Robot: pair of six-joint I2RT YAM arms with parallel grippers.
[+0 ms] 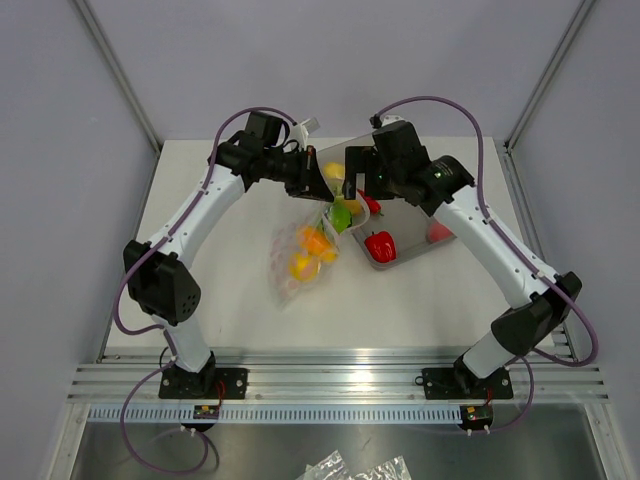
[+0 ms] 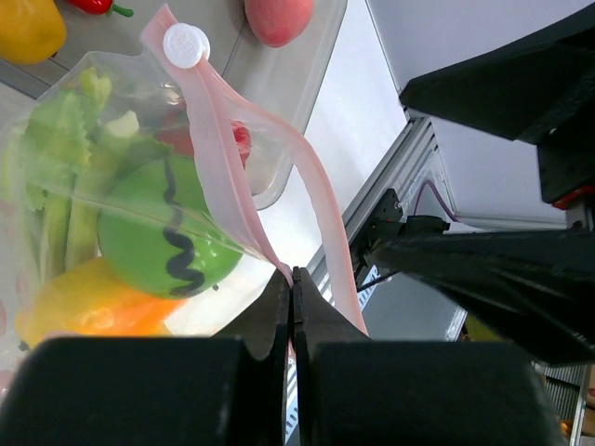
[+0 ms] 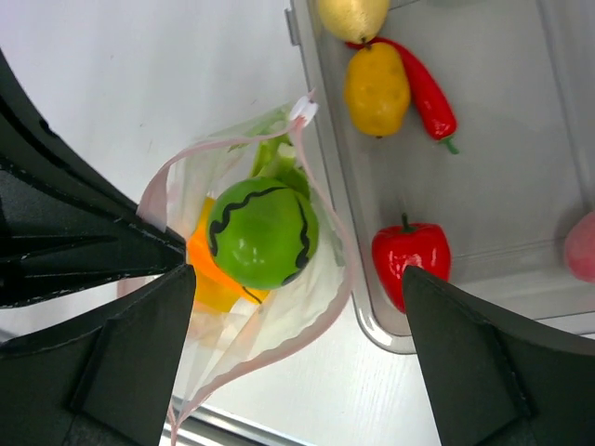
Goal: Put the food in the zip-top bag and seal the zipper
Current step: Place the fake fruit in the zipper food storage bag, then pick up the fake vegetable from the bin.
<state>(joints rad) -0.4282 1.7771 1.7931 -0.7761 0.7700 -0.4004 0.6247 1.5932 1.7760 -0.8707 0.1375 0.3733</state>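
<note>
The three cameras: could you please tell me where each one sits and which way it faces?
Top external: fixed above and behind the bases, looking down on the table; both arms show whole.
Left wrist: on the left arm, looking along the shut left tool pinching the zipper; that tool fills the bottom edge.
Right wrist: on the right arm, looking down into the zip-top bag beside the tray; the open right tool frames the lower corners.
Shared: both wrist views show the green striped fruit in the bag.

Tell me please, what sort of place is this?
Probably a robot test cell in a lab: a white table enclosed by plain grey walls, an aluminium rail carrying the arm bases, and toy food in a grey tray.
</note>
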